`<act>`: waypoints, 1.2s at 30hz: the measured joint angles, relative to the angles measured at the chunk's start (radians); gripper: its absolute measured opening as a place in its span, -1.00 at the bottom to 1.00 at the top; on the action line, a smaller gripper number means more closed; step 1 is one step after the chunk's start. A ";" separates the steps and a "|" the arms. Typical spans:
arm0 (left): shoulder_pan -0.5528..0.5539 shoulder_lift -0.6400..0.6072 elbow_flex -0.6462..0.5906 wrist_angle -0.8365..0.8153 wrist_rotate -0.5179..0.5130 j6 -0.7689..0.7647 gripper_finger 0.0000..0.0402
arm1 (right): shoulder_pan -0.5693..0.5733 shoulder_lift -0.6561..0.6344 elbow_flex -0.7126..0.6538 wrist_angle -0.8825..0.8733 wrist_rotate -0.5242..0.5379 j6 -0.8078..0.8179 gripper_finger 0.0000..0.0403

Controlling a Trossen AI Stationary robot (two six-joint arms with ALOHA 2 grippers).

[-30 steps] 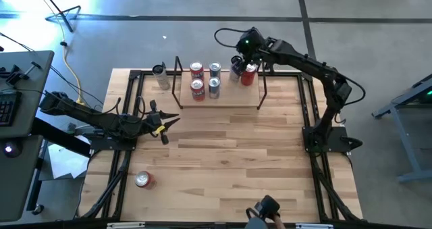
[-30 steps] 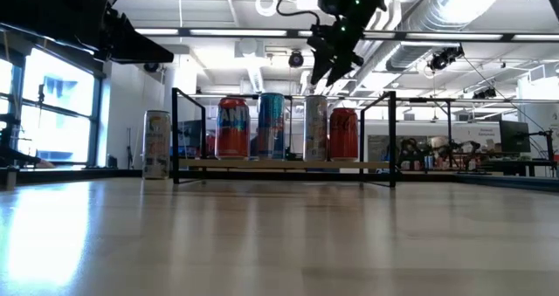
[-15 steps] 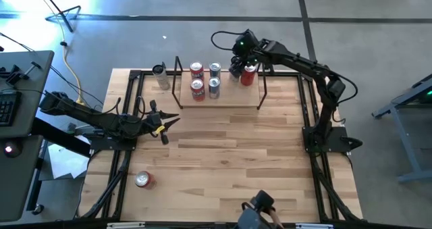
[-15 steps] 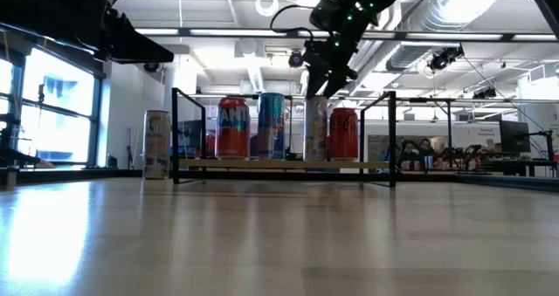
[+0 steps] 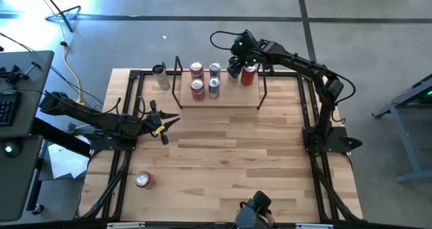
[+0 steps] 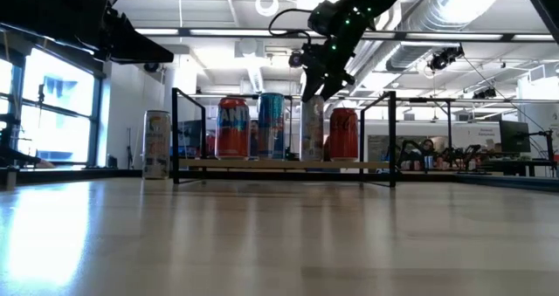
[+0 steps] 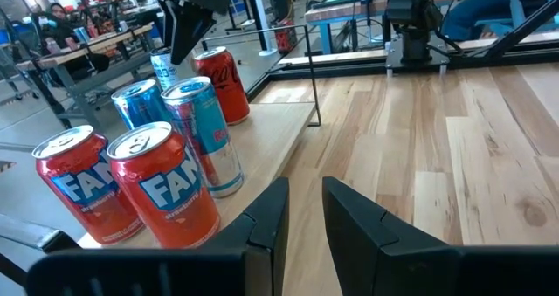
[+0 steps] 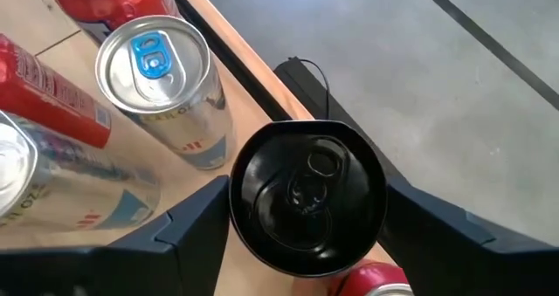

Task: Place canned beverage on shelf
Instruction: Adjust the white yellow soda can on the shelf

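Overhead, grey concrete floor (image 5: 135, 26) surrounds the desk (image 5: 223, 148), a pale plank top framed in black rail. At the far left a darker side bench (image 5: 20, 94) carries a keyboard.

Left hand (image 5: 169, 126) is held well above the desk's left part, well apart from the shelf; in its wrist view (image 7: 306, 187) the fingers (image 7: 262, 217) stand a narrow gap apart with nothing between them. A red can (image 5: 142, 180) stands upright near the desk's front left corner. A silver can (image 5: 160, 75) stands upright on the desk just left of the shelf.

The shelf (image 5: 223, 99) sits at the back middle. On it stand two red cans (image 5: 197, 80) and, beside them, two blue-and-silver cans (image 5: 214, 78). Next comes a black-topped can (image 8: 307, 196), upright near the shelf's back edge, with the right hand (image 5: 234, 68) set down around it. Whether that hand is clenched on the can or has released it I cannot tell. A red cola can (image 5: 249, 74) stands just right of it.

From desk level, the room behind shows windows (image 6: 52, 113) at left and ceiling ducts (image 6: 454, 17) at right.
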 joint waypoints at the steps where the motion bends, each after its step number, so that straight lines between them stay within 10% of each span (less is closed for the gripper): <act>1: 0.000 0.000 0.000 0.000 0.000 0.000 -0.69 | 0.000 0.000 0.000 0.000 0.001 0.010 0.27; 20: 0.000 0.000 0.000 0.000 0.000 -0.008 -0.69 | 0.058 0.003 0.000 0.013 0.133 0.386 0.20; 36: 0.000 0.000 0.000 0.000 0.000 -0.011 -0.69 | 0.099 0.003 0.000 0.012 0.183 0.345 0.31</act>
